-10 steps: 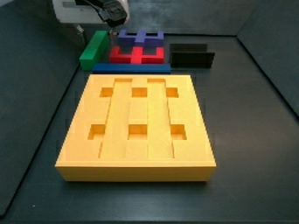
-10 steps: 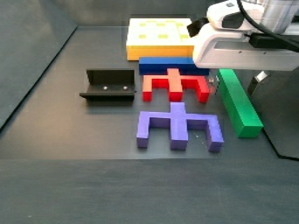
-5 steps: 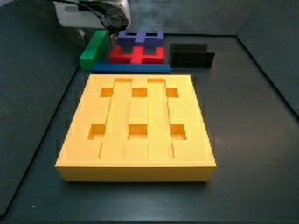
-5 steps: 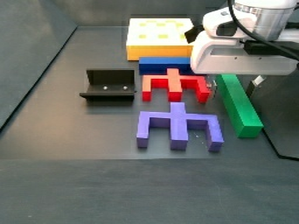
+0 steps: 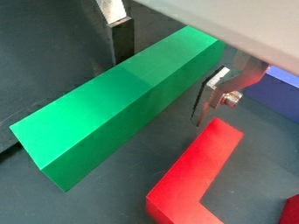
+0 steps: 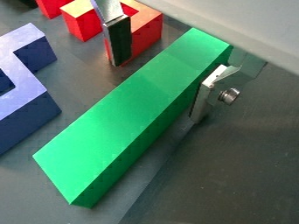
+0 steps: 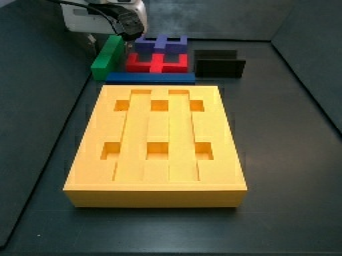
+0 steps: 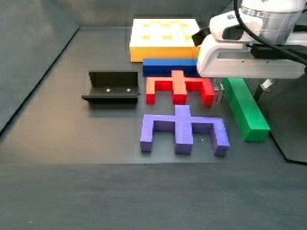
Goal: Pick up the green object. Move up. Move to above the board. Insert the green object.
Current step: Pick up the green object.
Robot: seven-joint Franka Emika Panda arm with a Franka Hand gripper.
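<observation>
**Gripper straddled the green bar, not yet clamped**

The gripper [image 6: 158, 66] stood open, 2 fingers [image 6: 117, 35] flanking the green bar [image 6: 138, 124] with gaps visible, presumably for a crosswise grasp. The bar lay on the floor beside the red block [image 5: 201, 175], well apart from the board [image 7: 156, 144].

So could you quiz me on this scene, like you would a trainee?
1. True or false: the gripper has lifted the green bar off the floor.
2. Which piece lies nearest the green bar in a side view? A) the black fixture B) the red block C) the yellow board
3. Fill in: the board has ___ square holes.

Key
1. False: the bar lies on the floor, with one finger on each side of it.
2. B
3. six
</observation>
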